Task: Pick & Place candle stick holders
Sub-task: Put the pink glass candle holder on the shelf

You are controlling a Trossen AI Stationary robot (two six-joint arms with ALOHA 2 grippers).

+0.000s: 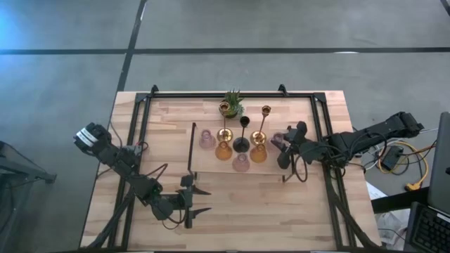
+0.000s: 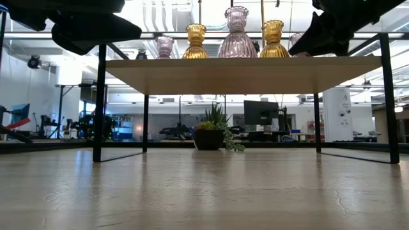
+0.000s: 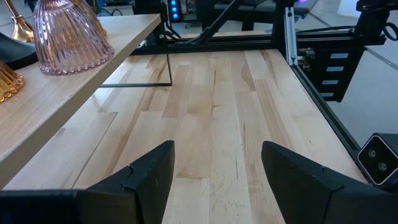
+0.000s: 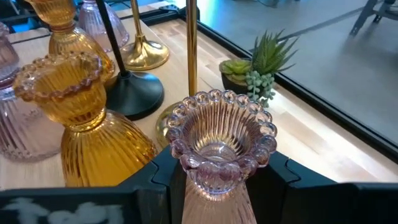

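1. Wooden bench (image 1: 232, 211) carries a raised shelf (image 1: 211, 158); the left end effector (image 1: 199, 200) waits near the front with fingers spread, empty
2. Candle stick holders (image 1: 241, 144) cluster on the shelf beside a potted plant (image 1: 233, 104)
3. Right end effector (image 4: 214, 177) is clenched around a pink glass holder (image 4: 219, 146) at the cluster's right edge

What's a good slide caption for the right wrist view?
Right hand shut on a pink glass candle holder, beside an amber glass holder on the raised shelf.
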